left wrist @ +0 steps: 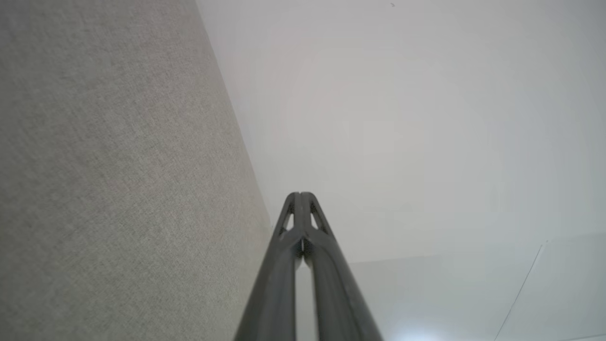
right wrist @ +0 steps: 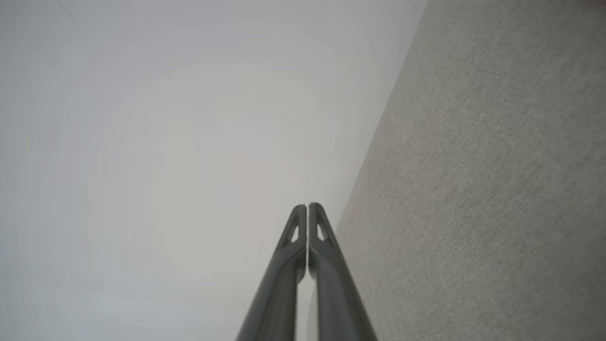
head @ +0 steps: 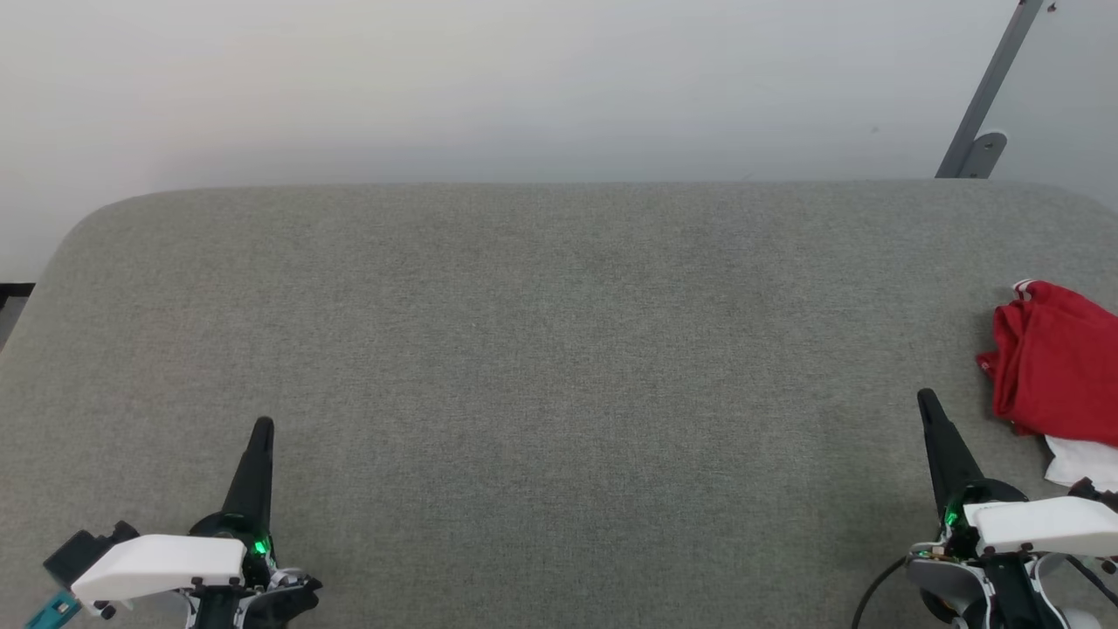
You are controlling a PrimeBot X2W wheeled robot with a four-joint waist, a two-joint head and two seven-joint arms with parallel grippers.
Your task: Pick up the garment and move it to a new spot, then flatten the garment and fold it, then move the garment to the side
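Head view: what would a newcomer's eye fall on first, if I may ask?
The bunched red garment at the far right edge stands out against the broad grey padded surface. The left gripper and right gripper sit at the lower corners, jaws shut, holding nothing.

- The left gripper (head: 261, 428) sits low at the left of the head view, closed and empty, pointing up and tilting slightly right.
- Its white wrist cover (head: 157, 563) lies behind it, with a green light (head: 259, 548) at the base.
- The right gripper (head: 928, 400) sits low at the right, also closed and empty, tip leaning left.
- In the left wrist view the dark fingers (left wrist: 279, 274) meet at their tips, as they do in the right wrist view.
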